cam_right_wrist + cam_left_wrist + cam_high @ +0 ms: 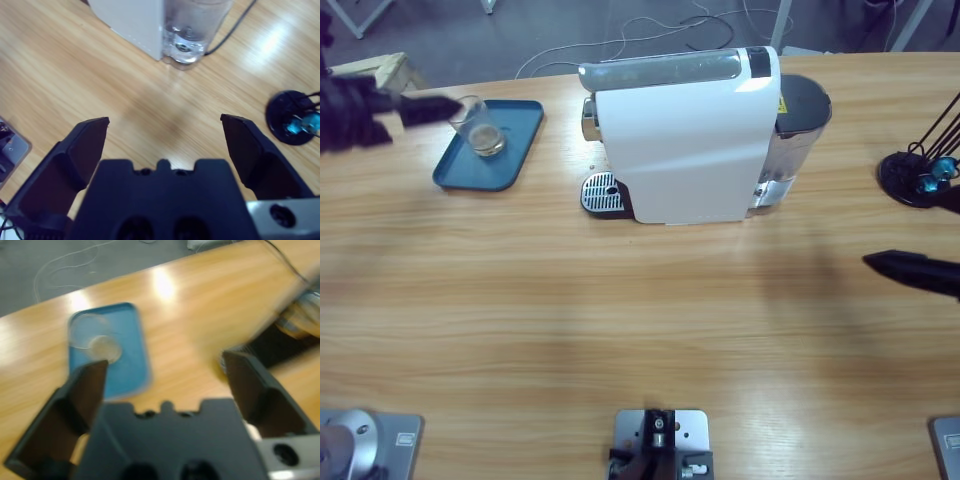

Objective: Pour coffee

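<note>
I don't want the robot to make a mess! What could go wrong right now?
The small clear glass tumbler stands near the middle of the flat blue tray, with a little pale brown coffee inside. The left gripper, jaws open, is close beside it, so a bump might tip it and spill. The big white coffee machine stands nearby, so a wide swing might knock into it.

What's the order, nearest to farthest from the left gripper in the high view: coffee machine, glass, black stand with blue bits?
1. Glass, on the blue tray, right beside the left gripper.
2. Coffee machine, mid-table.
3. Black stand, far opposite edge.
</note>
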You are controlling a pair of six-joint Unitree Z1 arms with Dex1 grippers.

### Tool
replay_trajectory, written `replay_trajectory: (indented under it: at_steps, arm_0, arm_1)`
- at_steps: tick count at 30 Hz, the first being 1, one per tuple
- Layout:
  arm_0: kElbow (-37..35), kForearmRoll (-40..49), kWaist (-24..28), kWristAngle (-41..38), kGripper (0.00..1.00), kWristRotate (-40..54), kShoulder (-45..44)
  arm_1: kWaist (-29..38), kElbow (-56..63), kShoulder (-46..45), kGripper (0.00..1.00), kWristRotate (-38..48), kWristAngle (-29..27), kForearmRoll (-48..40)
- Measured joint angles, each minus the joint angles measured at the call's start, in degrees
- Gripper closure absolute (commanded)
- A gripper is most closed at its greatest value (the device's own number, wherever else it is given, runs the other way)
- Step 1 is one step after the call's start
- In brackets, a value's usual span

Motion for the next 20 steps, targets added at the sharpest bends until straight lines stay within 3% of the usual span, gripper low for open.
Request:
replay_trajectory:
  at_steps: [4,8,20]
  arm_0:
    - [0.2,13.4,-12.3,0.0,0.018,-1.5,-6.9]
    - [0.3,17.9,-21.1,-1.1,0.018,-3.2,-10.9]
    - [5.7,18.3,-23.9,-2.0,0.0,-5.2,-18.3]
  arm_1:
    - [0.0,-1.5,-2.8,0.0,1.0,-1.7,3.6]
    - [0.0,-2.3,-5.1,0.0,1.6,-4.1,6.0]
    - [0.0,-3.7,-5.8,0.0,1.6,-6.1,7.3]
